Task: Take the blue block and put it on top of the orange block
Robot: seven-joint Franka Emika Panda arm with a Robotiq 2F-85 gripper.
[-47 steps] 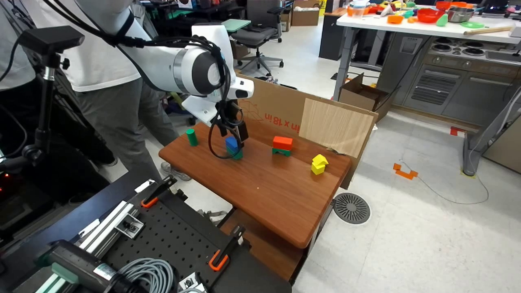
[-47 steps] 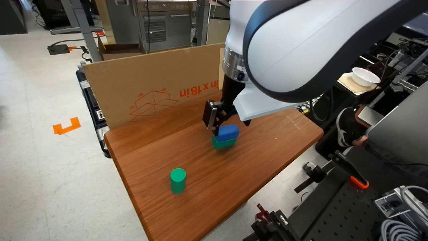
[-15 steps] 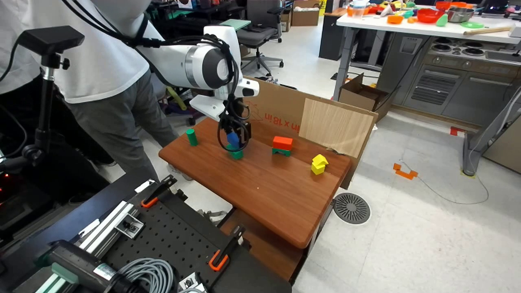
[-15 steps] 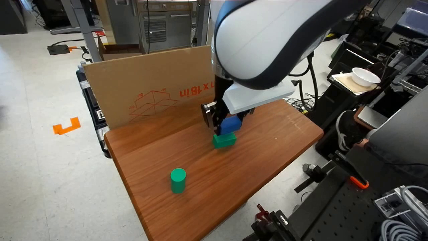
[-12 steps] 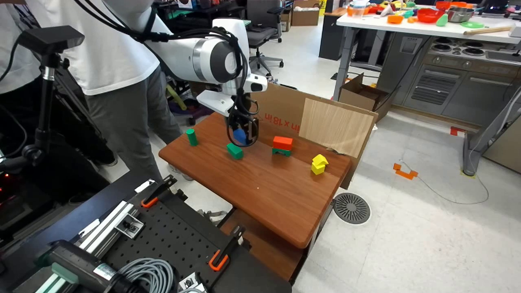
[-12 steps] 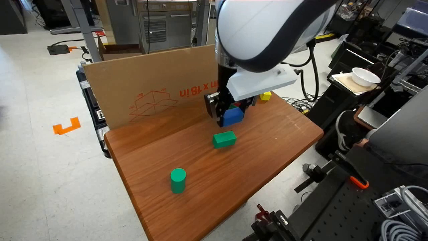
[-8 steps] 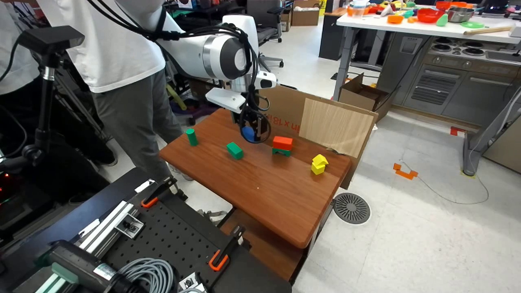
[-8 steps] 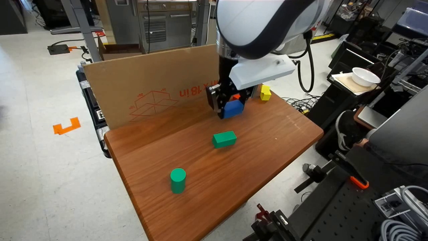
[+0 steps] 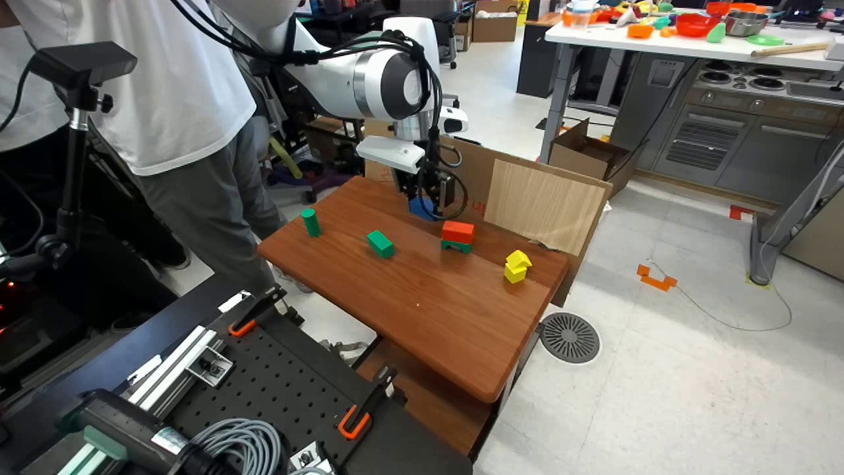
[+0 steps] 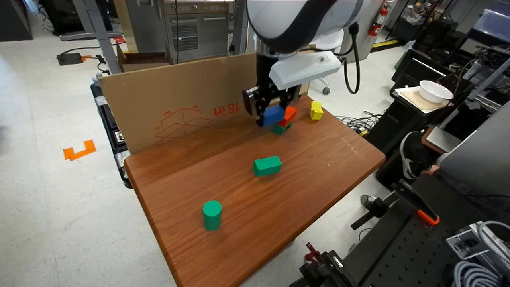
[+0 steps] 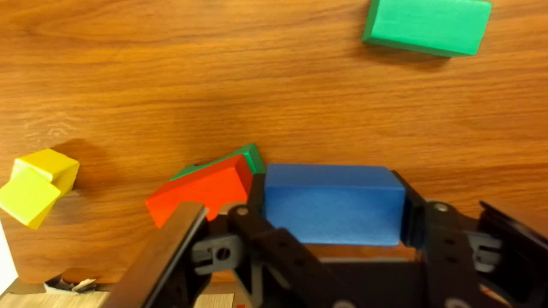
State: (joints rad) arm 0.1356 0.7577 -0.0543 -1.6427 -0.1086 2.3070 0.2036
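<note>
My gripper (image 11: 335, 202) is shut on the blue block (image 11: 334, 216), a pad against each end of it. The block hangs level above the table, and cables partly cover it (image 9: 421, 208) in an exterior view. Just beside it, and lower, the orange block (image 10: 289, 114) lies on a small green arch-shaped block (image 10: 282, 128). In the wrist view the orange block (image 11: 214, 186) is left of the blue one, turned at an angle to it and partly hidden by the left finger. Both exterior views show the blue block apart from the table top.
A green block (image 10: 267, 166) and a green cylinder (image 10: 212, 215) stand on the wooden table (image 9: 422, 297). Two stacked yellow blocks (image 9: 516, 266) are beyond the orange one. A cardboard sheet (image 10: 179, 95) rises along one table edge, close to the gripper. A person stands behind the arm.
The gripper has lifted the blue block off the green block and carried it across the table toward the orange block, near the cardboard. The green block stayed behind.
</note>
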